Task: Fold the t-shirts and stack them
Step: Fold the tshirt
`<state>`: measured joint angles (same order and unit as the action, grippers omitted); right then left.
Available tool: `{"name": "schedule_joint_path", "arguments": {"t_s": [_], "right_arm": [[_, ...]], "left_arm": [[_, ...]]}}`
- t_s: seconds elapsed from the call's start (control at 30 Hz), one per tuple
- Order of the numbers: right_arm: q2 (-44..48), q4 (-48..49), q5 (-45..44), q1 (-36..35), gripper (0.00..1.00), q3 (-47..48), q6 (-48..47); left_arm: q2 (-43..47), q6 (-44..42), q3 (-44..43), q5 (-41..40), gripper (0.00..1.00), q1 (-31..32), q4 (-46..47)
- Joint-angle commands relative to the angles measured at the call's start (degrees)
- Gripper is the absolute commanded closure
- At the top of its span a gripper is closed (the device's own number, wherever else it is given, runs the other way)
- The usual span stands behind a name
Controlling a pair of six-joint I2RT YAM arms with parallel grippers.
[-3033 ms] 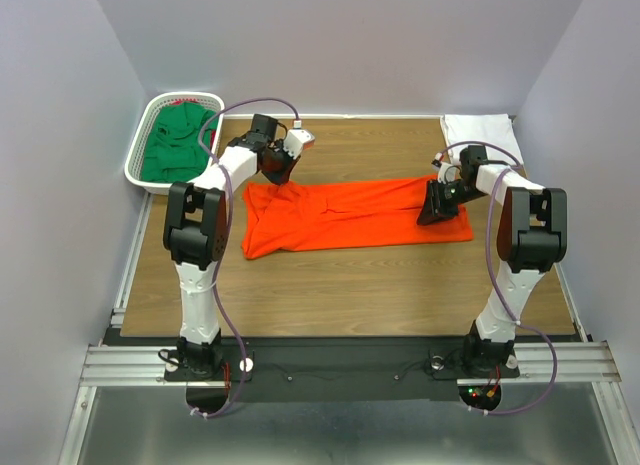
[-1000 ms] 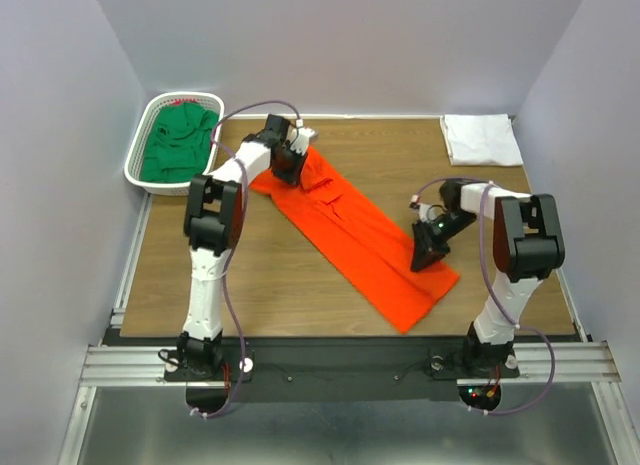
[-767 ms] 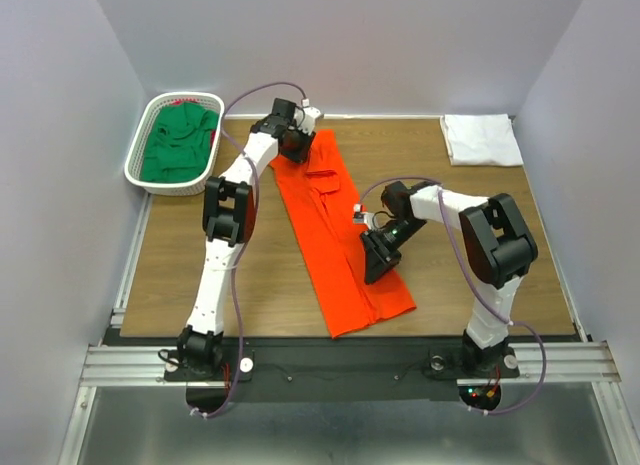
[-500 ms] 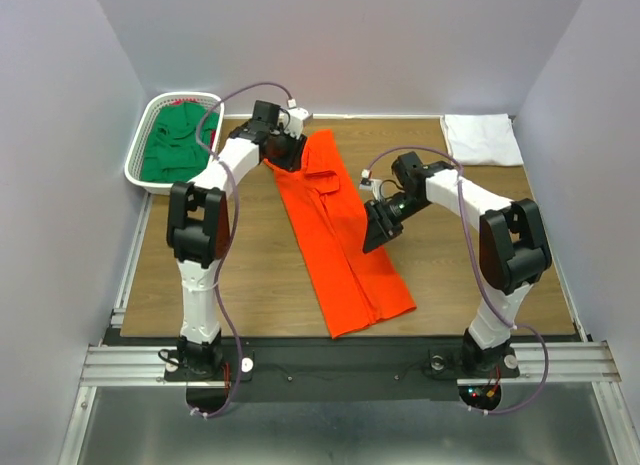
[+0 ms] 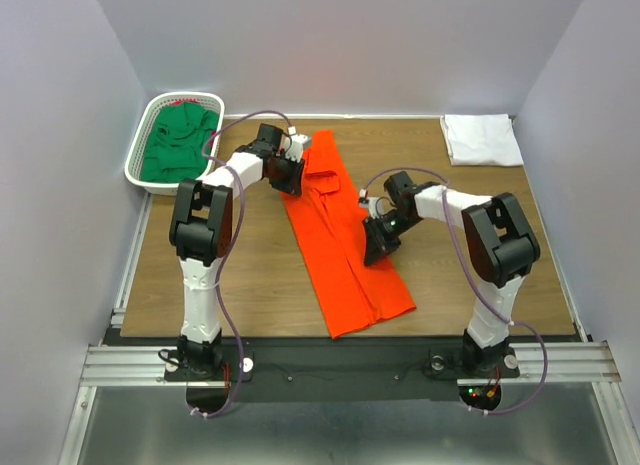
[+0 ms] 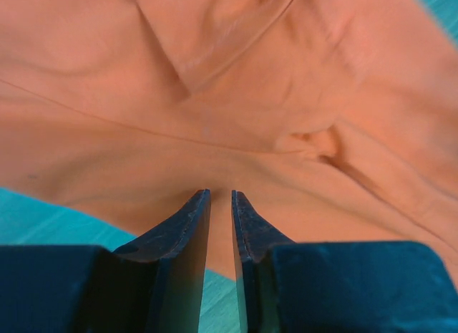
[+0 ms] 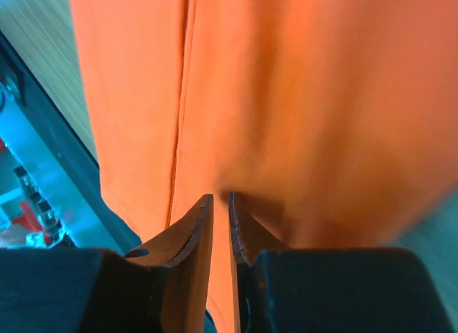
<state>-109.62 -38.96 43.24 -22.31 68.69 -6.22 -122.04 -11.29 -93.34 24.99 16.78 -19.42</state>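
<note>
While the orange-red t-shirt (image 5: 345,255) lies lengthwise mid-frame, the left gripper (image 5: 287,174) is over its upper left edge and the right gripper (image 5: 377,248) over its right part.

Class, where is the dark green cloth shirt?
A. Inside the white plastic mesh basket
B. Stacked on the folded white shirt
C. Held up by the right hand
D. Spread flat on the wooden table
A: the dark green cloth shirt lies bunched inside the white plastic mesh basket, far left in the overhead view.
</note>
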Motion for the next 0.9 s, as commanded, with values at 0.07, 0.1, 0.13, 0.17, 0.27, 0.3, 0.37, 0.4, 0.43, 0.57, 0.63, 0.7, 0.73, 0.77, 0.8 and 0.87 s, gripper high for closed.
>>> {"name": "schedule_joint_path", "arguments": {"t_s": [0.07, 0.1, 0.13, 0.17, 0.27, 0.3, 0.37, 0.4, 0.43, 0.57, 0.63, 0.7, 0.73, 0.77, 0.8, 0.87], "right_arm": [[-1.6, 7.5, -0.4, -6.0, 0.8, -4.9, 4.5], [-2.3, 8.2, 1.0, -6.7, 0.8, -5.2, 5.4], [-2.5, 9.7, 1.7, -8.4, 0.8, -5.5, 6.0], [-2.9, 10.2, 2.4, -9.3, 0.8, -5.4, 7.8], [-1.7, 10.2, 4.4, -10.8, 0.8, -3.0, 8.0], [0.8, 10.0, 4.1, -10.7, 0.79, -0.7, 8.0], [3.4, 9.9, 2.9, -9.2, 0.74, 1.6, 8.0], [4.6, 9.9, 2.2, -8.2, 0.72, 4.7, 8.3], [5.6, 9.9, 2.2, -5.8, 0.7, 6.2, 8.7], [2.7, 9.9, 0.4, -0.5, 0.68, 15.7, 9.2], [-0.1, 9.9, -2.9, 0.9, 0.68, 19.6, 9.3], [-4.4, 9.9, -7.0, 2.1, 0.68, 24.7, 9.6], [-5.9, 9.8, -7.9, 2.4, 0.69, 27.4, 9.6], [-7.1, 9.9, -10.0, 2.5, 0.69, 28.8, 9.8], [-9.4, 9.9, -10.6, 2.5, 0.69, 29.7, 10.0], [-11.7, 10.0, -11.3, 2.5, 0.69, 31.9, 10.2]], "left_arm": [[-2.8, -0.7, -4.0, 0.1, 0.73, 0.9, -4.5], [-4.9, -1.3, -6.4, -0.1, 0.74, 1.3, -5.1], [-6.1, -1.5, -8.0, -0.2, 0.75, 2.0, -6.6], [-7.5, -1.8, -9.8, 0.0, 0.76, 2.4, -7.6], [-13.9, -3.1, -18.2, 2.5, 0.81, 3.0, -13.0], [-14.2, -3.6, -20.8, 3.3, 0.81, 3.0, -13.8], [-12.0, -4.1, -21.0, 3.6, 0.78, 2.7, -13.1], [-10.5, -4.3, -19.5, 4.4, 0.71, 2.0, -12.2], [-8.9, -4.3, -18.5, 5.0, 0.68, 1.7, -11.4], [1.5, -5.3, -12.1, 8.2, 0.53, 0.7, -4.7], [4.3, -5.2, -7.4, 9.1, 0.53, 0.7, -2.6], [6.2, -4.3, -3.9, 9.9, 0.53, 0.7, -1.1], [6.5, -3.8, -2.9, 10.1, 0.53, 0.7, -1.1], [6.8, -3.7, -1.8, 10.2, 0.55, 0.7, -1.2], [6.9, -3.4, 0.6, 10.3, 0.57, 0.7, -1.0], [7.6, -2.8, 3.4, 11.0, 0.58, 0.7, 0.7]]}}
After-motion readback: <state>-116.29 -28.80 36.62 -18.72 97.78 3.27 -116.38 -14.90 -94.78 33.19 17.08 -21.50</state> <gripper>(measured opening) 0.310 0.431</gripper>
